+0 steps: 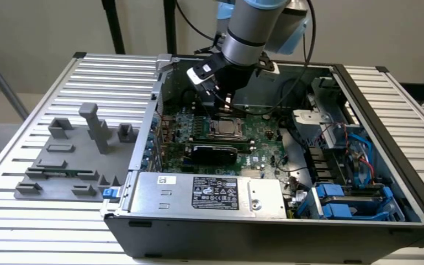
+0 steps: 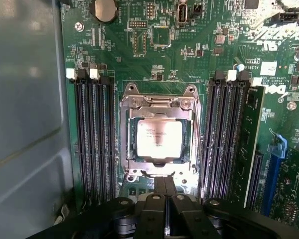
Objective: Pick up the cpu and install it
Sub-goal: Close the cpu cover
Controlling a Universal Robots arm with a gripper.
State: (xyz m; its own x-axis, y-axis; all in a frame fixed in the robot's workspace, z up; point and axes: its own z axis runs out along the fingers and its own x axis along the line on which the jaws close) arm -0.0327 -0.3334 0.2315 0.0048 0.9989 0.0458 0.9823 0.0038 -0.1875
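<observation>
Lab bench: open PC case (image 1: 388, 221) on slatted aluminium table (image 1: 42, 221)

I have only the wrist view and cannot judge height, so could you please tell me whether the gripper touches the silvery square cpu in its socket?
Observer: In the exterior view the gripper hangs above the silvery square cpu, seemingly apart from it.
Operator: Thanks. What lies outside the open black computer case?
Observer: A grey plastic fixture plate stands on the ribbed metal table, at the exterior view's left of it.
Operator: And beside the green motherboard?
Observer: A labelled silver metal power supply box, toward the exterior camera.
</observation>
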